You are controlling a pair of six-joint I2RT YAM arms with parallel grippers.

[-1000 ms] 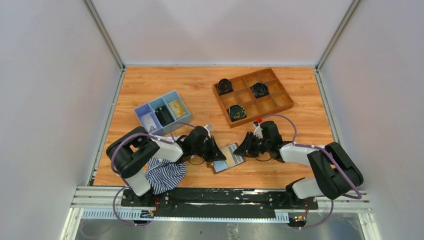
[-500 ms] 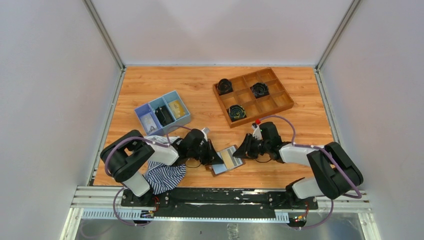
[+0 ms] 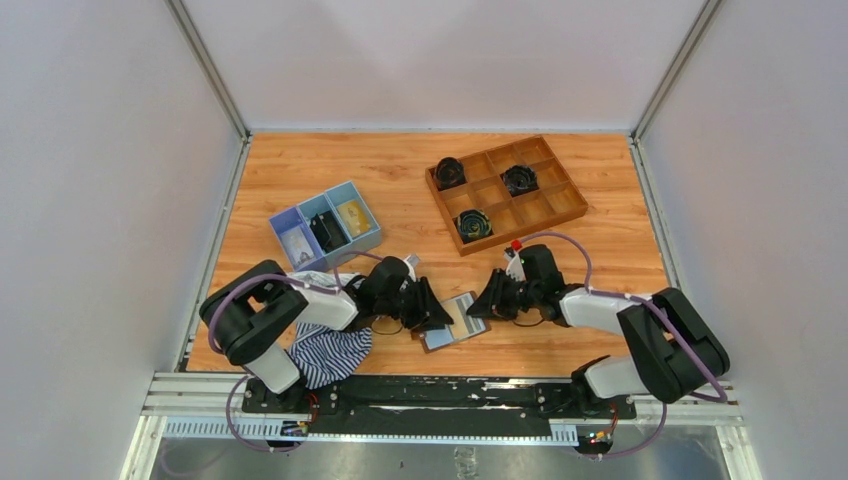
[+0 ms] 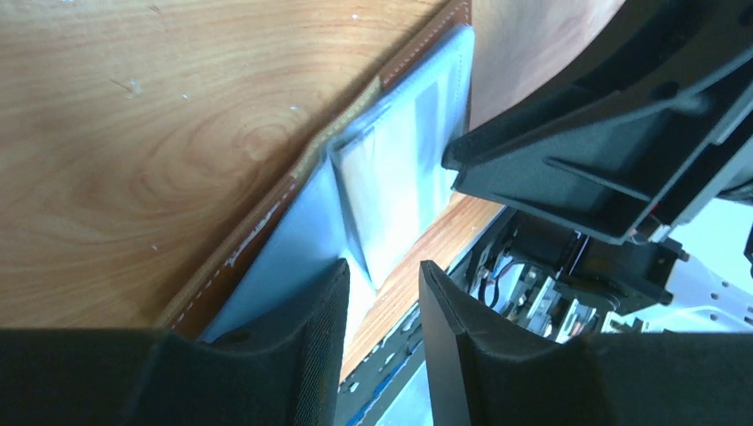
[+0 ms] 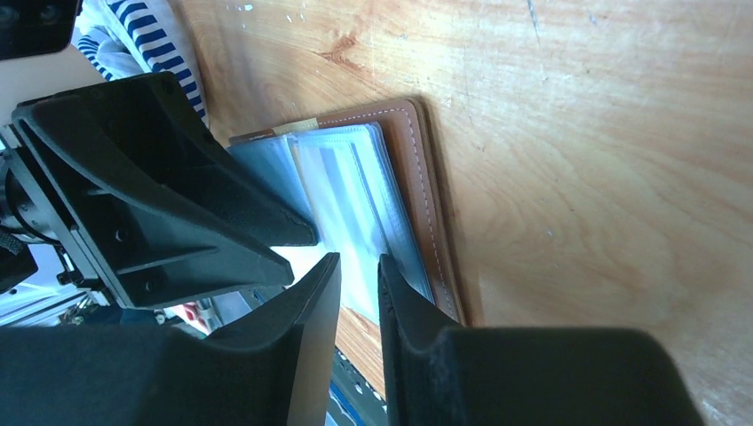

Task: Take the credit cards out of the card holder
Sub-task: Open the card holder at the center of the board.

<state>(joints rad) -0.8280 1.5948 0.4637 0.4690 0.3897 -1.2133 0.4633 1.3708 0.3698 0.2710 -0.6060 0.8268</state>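
The card holder (image 3: 455,322) lies open on the wooden table between my two grippers, brown cover down and pale grey-blue sleeves up. It also shows in the left wrist view (image 4: 395,177) and in the right wrist view (image 5: 355,200). My left gripper (image 3: 436,317) (image 4: 382,288) is at its left end, slightly open, with one finger (image 4: 302,346) resting on a sleeve. My right gripper (image 3: 484,305) (image 5: 360,288) is at its right end, its jaws a narrow gap apart over the sleeve edges, with nothing seen between them. No bare card shows.
A light-blue compartment tray (image 3: 325,225) stands at the back left. A brown wooden grid tray (image 3: 540,205) holding dark round objects stands at the back right. A striped cloth (image 3: 330,350) lies by the left arm. The table's front edge and rail are just below the holder.
The tan face seen half a second ago still shows in the middle of the holder. The left gripper has opened slightly at the holder's left end.
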